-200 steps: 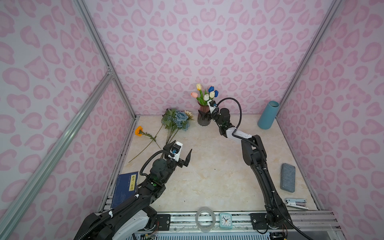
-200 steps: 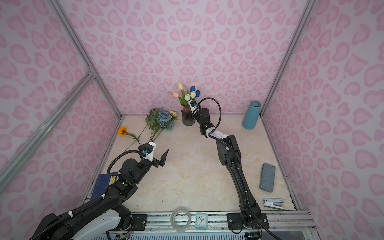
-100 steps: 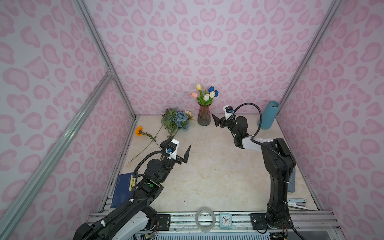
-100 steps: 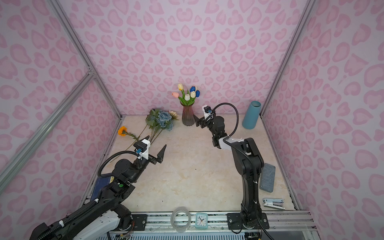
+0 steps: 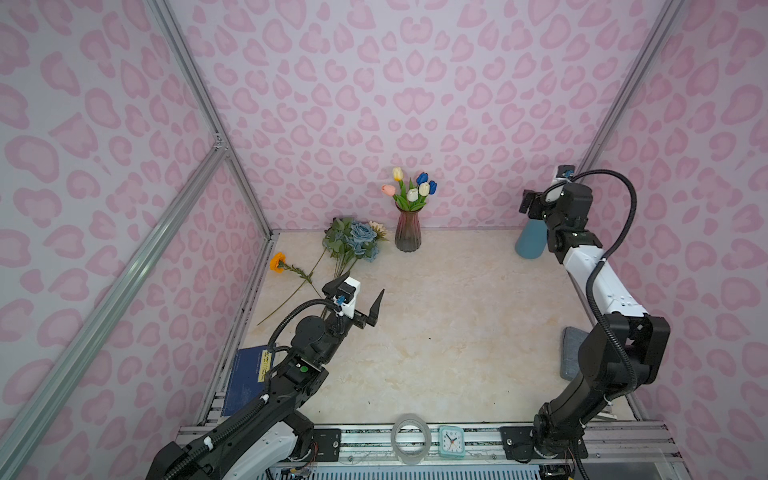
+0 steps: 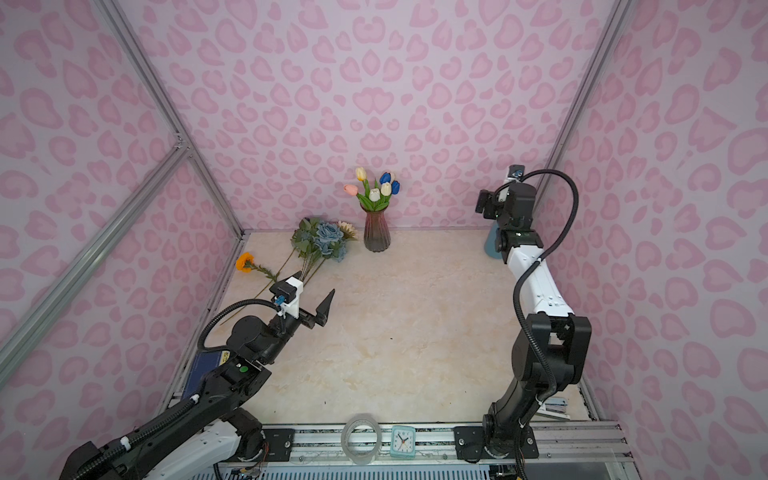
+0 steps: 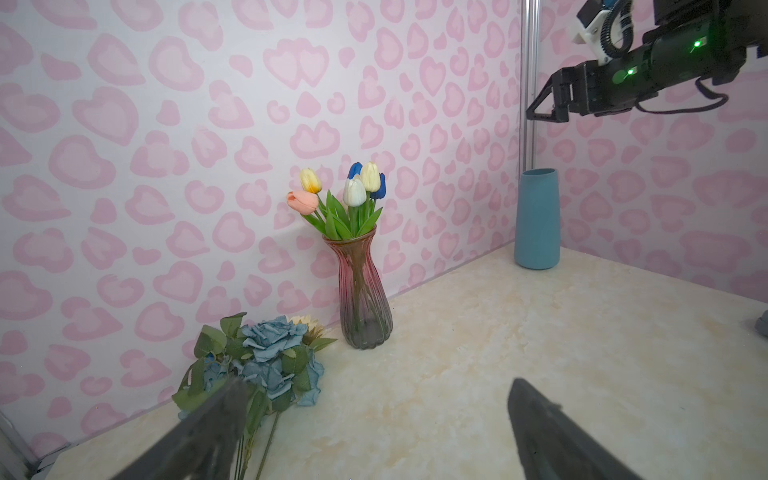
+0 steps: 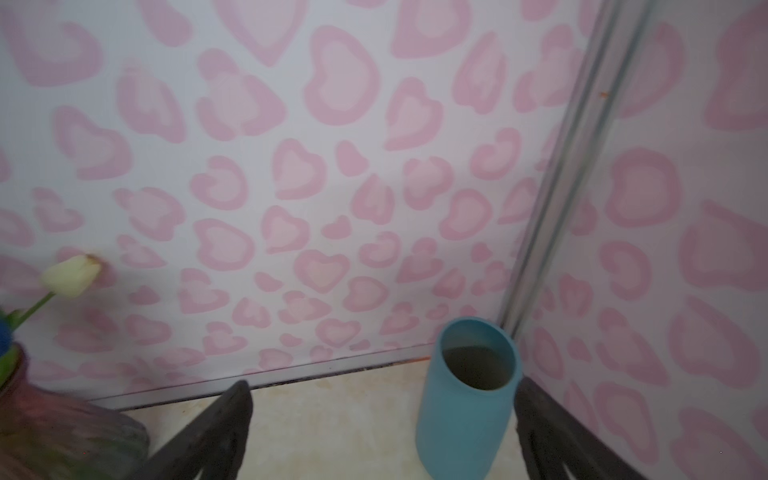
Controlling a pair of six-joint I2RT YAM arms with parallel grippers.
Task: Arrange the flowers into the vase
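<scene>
A pink glass vase (image 5: 408,235) (image 6: 376,235) (image 7: 365,299) stands at the back wall with several tulips (image 5: 411,189) (image 6: 376,187) (image 7: 345,195) in it. To its left, the dusty-blue rose bunch (image 5: 353,241) (image 6: 322,241) (image 7: 270,353) lies flat on the table. An orange bloom (image 5: 277,262) (image 6: 244,262) lies further left. My left gripper (image 5: 359,293) (image 6: 311,286) (image 7: 376,386) hovers open and empty over the bunch's stems. My right gripper (image 5: 524,204) (image 6: 482,203) (image 8: 382,388) is raised at the back right, open and empty.
A teal cylinder (image 5: 530,245) (image 6: 492,247) (image 7: 537,220) (image 8: 469,395) stands in the back right corner under the right gripper. A blue book (image 5: 247,374) lies front left and a grey pad (image 5: 571,349) at the right. A tape ring (image 5: 409,442) and a clock (image 5: 451,440) sit on the front rail.
My right gripper has drawn away from the tulips in the vase, rightward and upward to the back right corner. My left gripper has risen slightly, still open.
</scene>
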